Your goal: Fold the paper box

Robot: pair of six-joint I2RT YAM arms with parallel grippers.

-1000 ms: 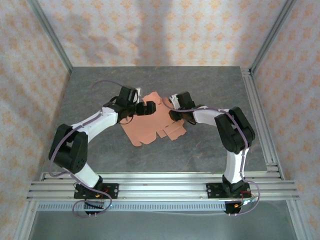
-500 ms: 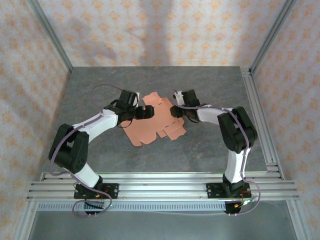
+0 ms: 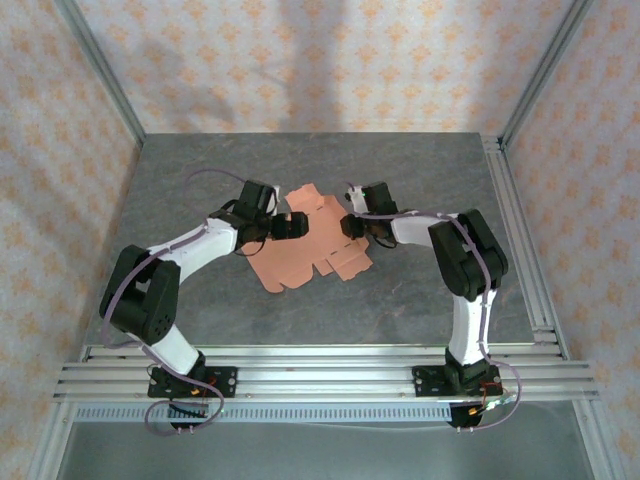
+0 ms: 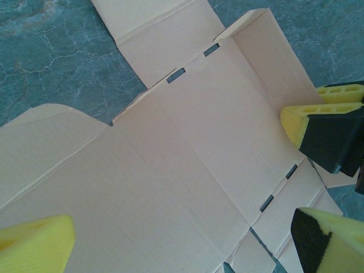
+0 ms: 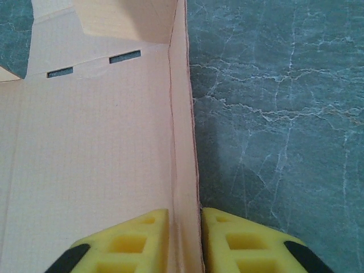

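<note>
The paper box (image 3: 300,255) is a salmon-pink die-cut sheet lying mostly flat in the middle of the table. My right gripper (image 3: 347,222) is at its right side, closing on a side flap (image 5: 182,142) that stands upright; its yellow pads (image 5: 131,242) stand on either side of the card. My left gripper (image 3: 293,222) hovers over the sheet's far left part with its jaws wide open. In the left wrist view its yellow fingertips (image 4: 34,244) straddle the main panel (image 4: 170,170), and the right gripper's fingers (image 4: 318,114) are closing around the raised flap (image 4: 273,62).
The grey stone-patterned table (image 3: 200,170) surrounds the sheet. Aluminium frame rails (image 3: 515,230) run along the right side and the near edge. Patterned walls close in the back and sides.
My right gripper has turned a little at the sheet's right edge, closing further around the upright flap. The left gripper has barely moved.
</note>
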